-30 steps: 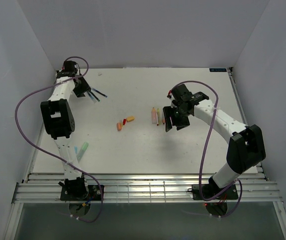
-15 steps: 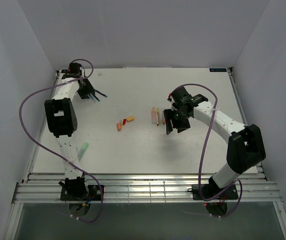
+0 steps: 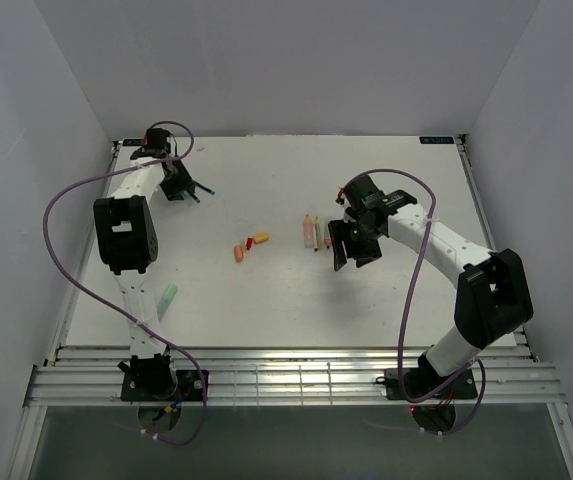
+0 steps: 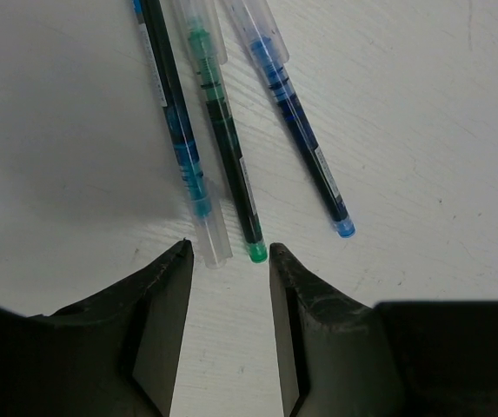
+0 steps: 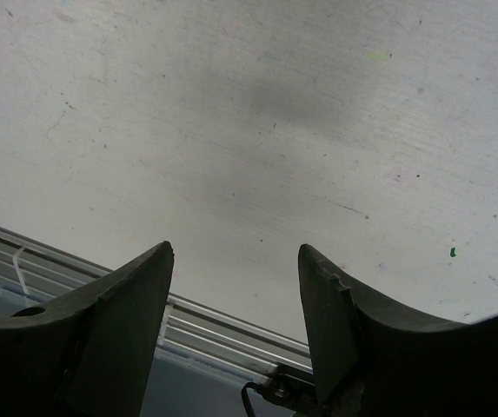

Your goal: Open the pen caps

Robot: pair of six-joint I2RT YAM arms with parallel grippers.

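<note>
Top external view: the left gripper (image 3: 187, 187) has turned slightly, its half-spread jaws empty just short of the green pen (image 4: 227, 148). The right gripper (image 3: 351, 256), well right of that pen, stays spread and empty.

On my far left lie three slim clear-barrelled pens (image 3: 202, 190), flat, nearly parallel and close together. The teal-inked pen (image 4: 185, 156) has its clear plastic cap (image 4: 212, 239) at the near end; the green-inked pen (image 4: 234, 174) and the blue-inked pen (image 4: 307, 148) show coloured end plugs there. In the middle I see four short stubby plastic caps, loose in a slanted row: orange cap, clear yellowish cap, red cap (image 3: 251, 243), yellow cap (image 3: 261, 237). To their right, side by side, lie a pink highlighter (image 3: 308, 230), a slim yellow pen (image 3: 317, 233) and an orange pen (image 3: 327, 238). A pale teal highlighter (image 3: 167, 297) lies alone at my near left
</note>
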